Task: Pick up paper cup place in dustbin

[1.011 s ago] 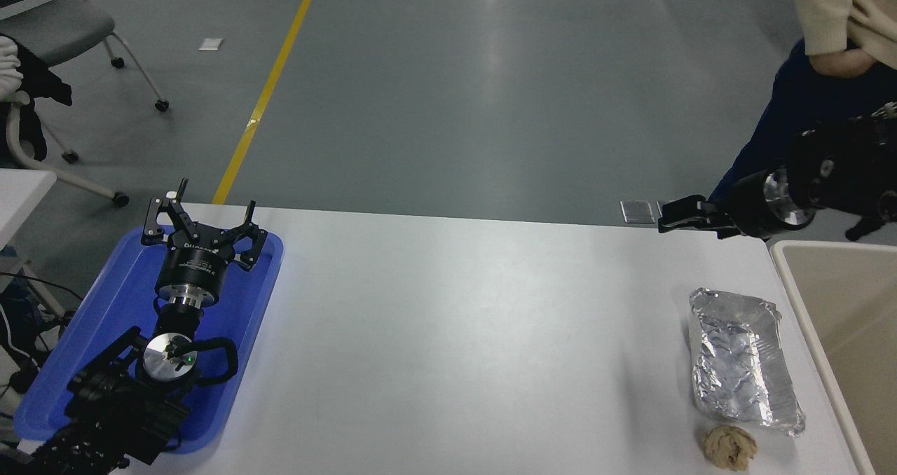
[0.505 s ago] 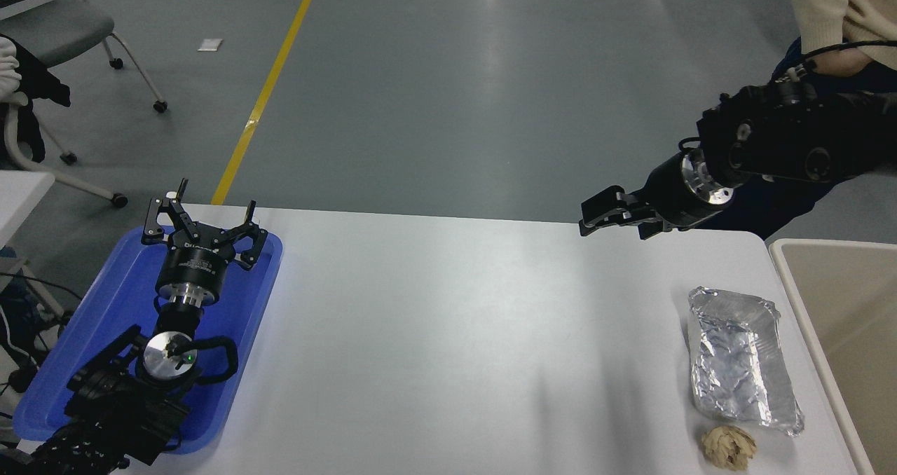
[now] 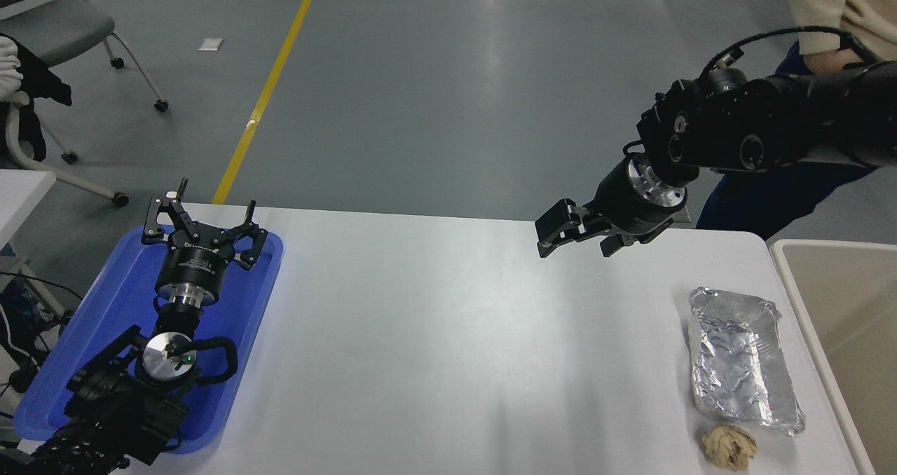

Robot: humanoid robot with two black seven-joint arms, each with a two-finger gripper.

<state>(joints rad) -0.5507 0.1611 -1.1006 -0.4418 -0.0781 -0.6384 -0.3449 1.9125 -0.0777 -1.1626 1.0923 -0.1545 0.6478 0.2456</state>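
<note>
The right tool [image 3: 571, 233] hangs above the far part of the white surface [image 3: 448, 349], its fingers spread and holding nothing. The dustbin [image 3: 837, 335] stands at the surface's right edge. No paper cup is in view. A foil packet [image 3: 743, 359] and a crumpled paper ball [image 3: 730, 447] lie near the bin. The left tool [image 3: 203, 233], fingers spread, is parked over the blue tray [image 3: 105, 335].

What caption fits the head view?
Right tool empty above table; foil packet, paper ball near dustbin.
</note>
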